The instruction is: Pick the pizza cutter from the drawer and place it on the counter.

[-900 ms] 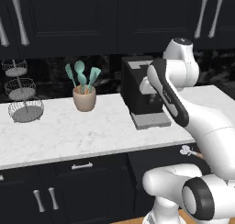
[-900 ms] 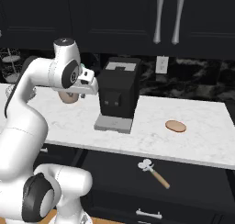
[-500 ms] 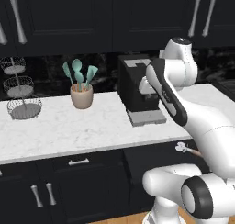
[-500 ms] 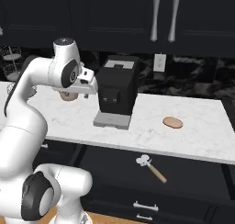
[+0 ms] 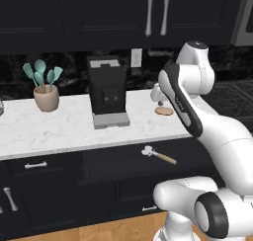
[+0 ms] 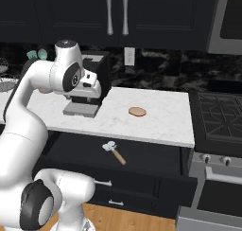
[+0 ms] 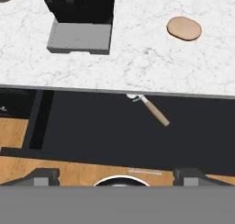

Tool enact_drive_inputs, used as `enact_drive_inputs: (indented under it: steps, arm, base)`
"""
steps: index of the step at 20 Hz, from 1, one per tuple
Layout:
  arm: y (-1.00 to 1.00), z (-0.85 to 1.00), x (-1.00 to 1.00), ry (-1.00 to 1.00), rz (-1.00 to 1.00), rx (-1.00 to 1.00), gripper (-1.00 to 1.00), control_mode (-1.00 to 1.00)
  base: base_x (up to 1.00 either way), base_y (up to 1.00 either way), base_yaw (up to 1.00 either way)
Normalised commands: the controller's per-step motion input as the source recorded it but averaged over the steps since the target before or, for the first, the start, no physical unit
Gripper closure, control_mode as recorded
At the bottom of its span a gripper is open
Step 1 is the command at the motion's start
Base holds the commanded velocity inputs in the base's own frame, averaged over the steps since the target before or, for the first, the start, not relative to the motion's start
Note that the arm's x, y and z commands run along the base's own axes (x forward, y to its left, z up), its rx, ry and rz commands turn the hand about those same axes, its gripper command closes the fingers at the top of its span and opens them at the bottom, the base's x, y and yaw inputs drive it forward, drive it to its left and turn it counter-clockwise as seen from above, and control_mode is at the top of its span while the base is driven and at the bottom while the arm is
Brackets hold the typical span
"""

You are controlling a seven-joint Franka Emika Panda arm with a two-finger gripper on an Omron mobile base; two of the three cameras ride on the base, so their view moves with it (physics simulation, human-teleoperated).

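Pizza cutter (image 7: 149, 107) lying flat on the dark floor of the open drawer (image 7: 92, 131), wheel head tucked close under the counter (image 7: 137, 62) edge, tan handle angled out toward 4 o'clock in the hand view. Pulled-out drawer leaves the tool exposed from above, so a straight descent looks possible. Gripper (image 7: 115, 176) held high above the drawer's front edge, finger tips spread wide at 6 o'clock, nothing between them; probably staged for the reach down. Handle looks the easier part to pinch, since the wheel sits near the slab's overhang. On the marble: black coffee machine (image 5: 107, 92) at 11 o'clock, flat brown disc (image 6: 137, 111) at 1 o'clock, pot of teal utensils (image 5: 45, 89) far off. Bare stretch between machine and disc appears suitable for setting down.
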Motion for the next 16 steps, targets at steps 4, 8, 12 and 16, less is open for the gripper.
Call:
enact_drive_inputs:
  steps: [4, 8, 12, 16]
  arm:
    - [0.00, 0.00, 0.00, 0.00, 0.00, 0.00, -1.00, 1.00]
    - [0.00, 0.00, 0.00, 0.00, 0.00, 0.00, -1.00, 1.00]
    - [0.00, 0.00, 0.00, 0.00, 0.00, 0.00, -1.00, 1.00]
    - [0.00, 0.00, 0.00, 0.00, 0.00, 0.00, -1.00, 1.00]
  base:
    - [0.02, -0.18, 0.00]
    - [0.03, -0.01, 0.00]
    - [0.00, 0.00, 0.00]
    - [0.00, 0.00, 0.00]
